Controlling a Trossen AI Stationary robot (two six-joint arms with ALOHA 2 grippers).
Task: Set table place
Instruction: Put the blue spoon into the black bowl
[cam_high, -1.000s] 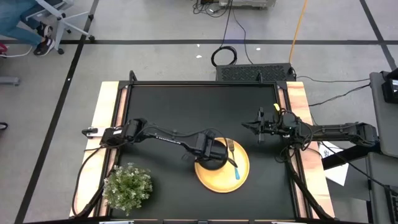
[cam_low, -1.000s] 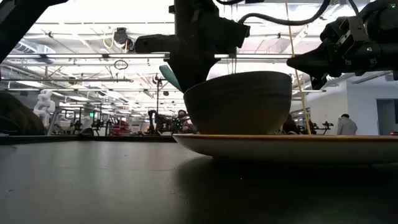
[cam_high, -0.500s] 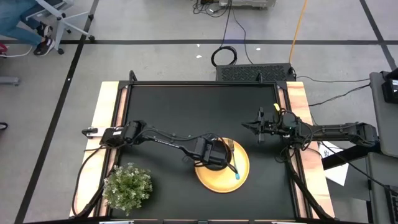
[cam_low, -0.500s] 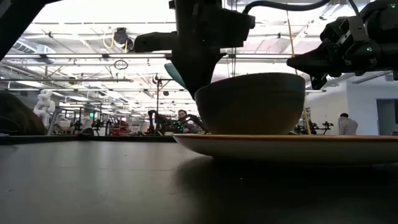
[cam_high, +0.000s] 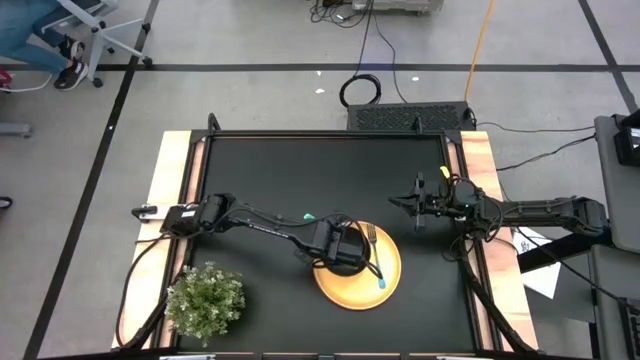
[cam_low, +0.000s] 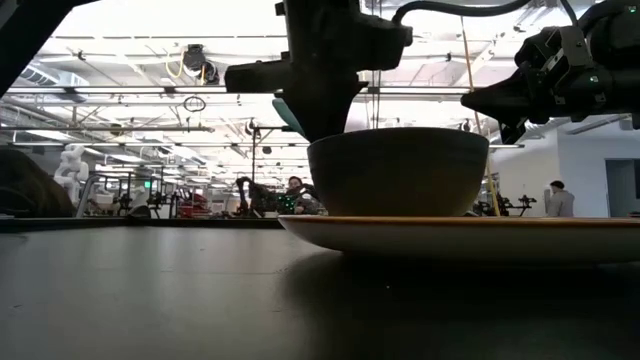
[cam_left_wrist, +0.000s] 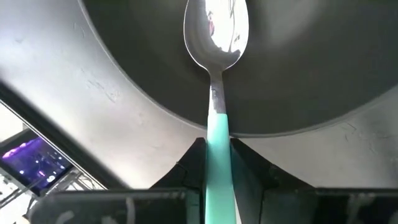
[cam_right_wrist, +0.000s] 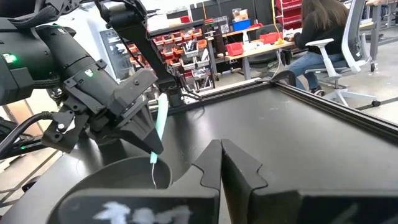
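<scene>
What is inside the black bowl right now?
The spoon, held by the left hand, has its metal head inside the black bowl. That view shows nothing else in it; part of its floor is out of frame.

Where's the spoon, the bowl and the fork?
Spoon (cam_left_wrist: 217, 31): left wrist view, on its shiny scoop.
Black bowl (cam_low: 400, 172): low view, on its outer wall.
Fork (cam_high: 374, 249): high view, on its metal neck.

Black bowl (cam_high: 345, 256) on yellow plate (cam_high: 362, 288); spoon (cam_left_wrist: 216, 74) inside.

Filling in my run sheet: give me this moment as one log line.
left claw: shut on spoon, bowl end in black bowl | bowl on yellow plate | fork on plate | right claw: shut, empty
</scene>
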